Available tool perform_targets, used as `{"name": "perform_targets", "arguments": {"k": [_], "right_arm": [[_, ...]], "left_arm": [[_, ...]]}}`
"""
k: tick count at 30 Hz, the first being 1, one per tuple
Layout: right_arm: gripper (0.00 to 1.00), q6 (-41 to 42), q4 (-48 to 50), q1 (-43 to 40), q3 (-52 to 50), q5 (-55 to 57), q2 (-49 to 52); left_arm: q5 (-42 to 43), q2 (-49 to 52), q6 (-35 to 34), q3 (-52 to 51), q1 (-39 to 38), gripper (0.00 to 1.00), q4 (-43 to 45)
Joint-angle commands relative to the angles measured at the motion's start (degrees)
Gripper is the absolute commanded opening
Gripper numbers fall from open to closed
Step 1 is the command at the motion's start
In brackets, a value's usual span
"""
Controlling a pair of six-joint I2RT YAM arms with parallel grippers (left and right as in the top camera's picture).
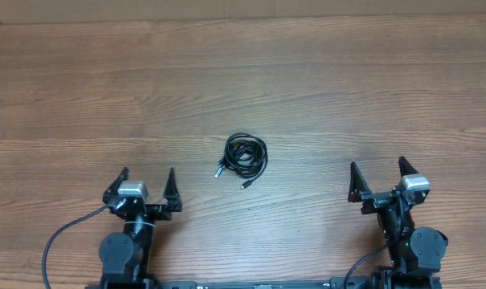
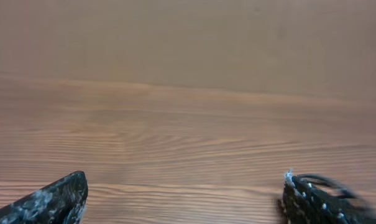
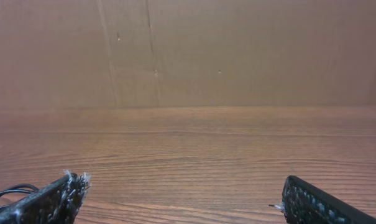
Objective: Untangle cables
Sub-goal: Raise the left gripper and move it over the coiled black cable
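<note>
The cables (image 1: 244,156) lie coiled — light, floppy, I'd guess; pinch a plug end (image 1: 219,170) at the coil's seven o'clock — left gripper (image 1: 148,178) and right gripper (image 1: 377,168) gape wide, empty

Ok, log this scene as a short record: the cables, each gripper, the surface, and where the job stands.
cables: thin black cords bundled in one small coil, with plug ends poking out on the side facing the arms
cable position: lying on the table, between and ahead of the two arms, touched by neither
left gripper: open, empty, set back from the coil
right gripper: open, empty, set back from the coil
surface: wood-grain tabletop
task state: untangling not yet begun; coil intact
</note>
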Motion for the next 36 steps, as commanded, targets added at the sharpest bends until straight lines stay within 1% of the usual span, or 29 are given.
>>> {"name": "perform_targets", "arguments": {"k": [1, 3, 5, 6, 9, 11, 13, 15, 20, 23, 28, 31, 34, 36], "right_arm": [[1.0, 0.17, 0.24, 0.33, -0.59, 0.59, -0.46], [1.0, 0.17, 0.22, 0.33, -0.59, 0.59, -0.46], [1.0, 0.17, 0.24, 0.33, -0.59, 0.59, -0.46], [1.0, 0.17, 0.24, 0.33, -0.59, 0.59, -0.46], [1.0, 0.17, 0.24, 0.33, -0.59, 0.59, -0.46], [1.0, 0.17, 0.24, 0.33, -0.59, 0.59, -0.46], [1.0, 0.17, 0.22, 0.33, -0.59, 0.59, -0.46], [1.0, 0.17, 0.24, 0.33, -0.59, 0.59, -0.46], [1.0, 0.17, 0.24, 0.33, -0.59, 0.59, -0.46], [1.0, 0.17, 0.24, 0.33, -0.59, 0.59, -0.46], [1.0, 0.17, 0.24, 0.33, -0.59, 0.59, -0.46], [1.0, 0.17, 0.24, 0.33, -0.59, 0.59, -0.46], [1.0, 0.17, 0.24, 0.33, -0.59, 0.59, -0.46], [1.0, 0.17, 0.24, 0.33, -0.59, 0.59, -0.46]], "left_arm": [[5.75, -0.39, -12.07, -0.24, 0.46, 1.0, 2.21], [5.73, -0.39, -16.09, -0.24, 0.46, 0.99, 3.98], [7.3, -0.39, -17.53, -0.24, 0.46, 0.99, 8.96], [8.79, -0.39, -17.03, -0.24, 0.46, 0.99, 11.87], [13.88, -0.39, -15.04, -0.2, 0.46, 0.99, 24.52], [14.12, -0.39, -15.04, 0.37, 0.46, 1.0, 29.97], [13.79, -0.39, -14.6, 2.36, 0.5, 0.99, 33.11], [14.21, -0.35, -12.52, 5.81, 0.5, 0.99, 31.95], [15.91, 2.43, -2.91, 20.15, 0.48, 1.0, 19.69], [18.38, 8.04, 2.84, 31.91, 0.48, 1.0, 8.48], [22.77, 20.22, 6.23, 49.29, 0.48, 0.99, -10.84], [23.47, 29.0, 6.95, 59.54, 0.48, 0.99, -22.29], [23.63, 36.02, 8.61, 67.49, 0.48, 0.99, -31.5], [25.68, 39.78, 8.59, 71.3, 0.46, 1.0, -35.58]]}}
